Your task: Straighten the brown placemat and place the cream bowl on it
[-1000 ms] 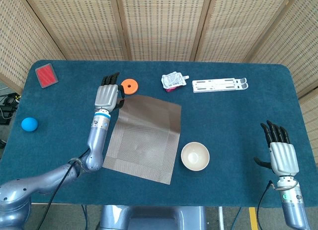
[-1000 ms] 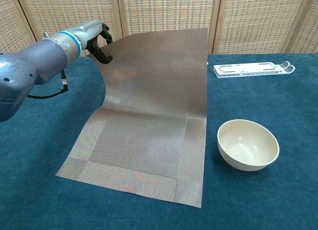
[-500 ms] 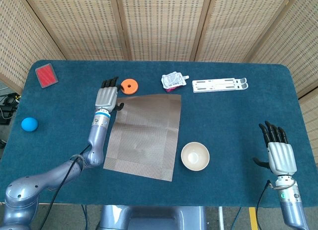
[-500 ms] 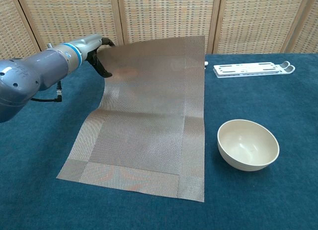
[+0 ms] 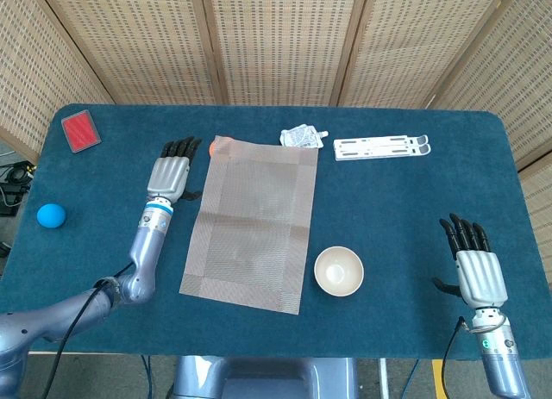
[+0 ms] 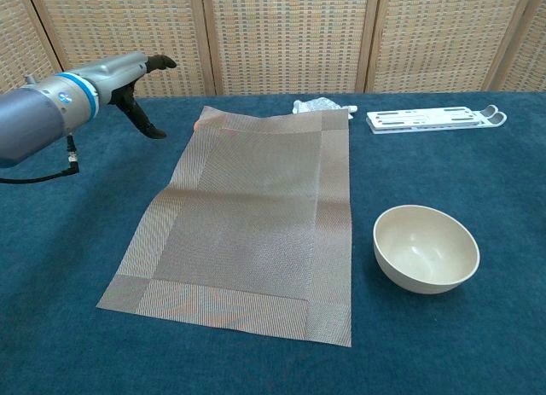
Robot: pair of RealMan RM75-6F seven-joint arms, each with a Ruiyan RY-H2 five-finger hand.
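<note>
The left hand [image 5: 168,173] has let go of the brown placemat [image 5: 254,222] and moved off to the left of it; half a second ago it still pinched the mat's far left corner and held that edge up in the air. Now its fingers [image 6: 159,62] are apart and empty, the thumb pointing down, with bare blue table [image 5: 405,218] between the hand and the mat's left edge. The mat has dropped flat onto the table and lies unfolded, slightly skewed, its far left corner a little raised over the orange disc [image 5: 212,146], which now shows only as a sliver at that corner. Its far right corner reaches up to the silver pouch [image 5: 302,137].

The cream bowl [image 5: 339,271] has not moved: it stands upright on the table just beside the mat's near right corner, not on it. The right hand [image 5: 471,265] hangs near the table's near right edge, fingers spread and holding nothing, slightly further left than before.

Further off lie a white bracket [image 5: 382,146], a red card [image 5: 80,129] and a blue ball [image 5: 51,215].
</note>
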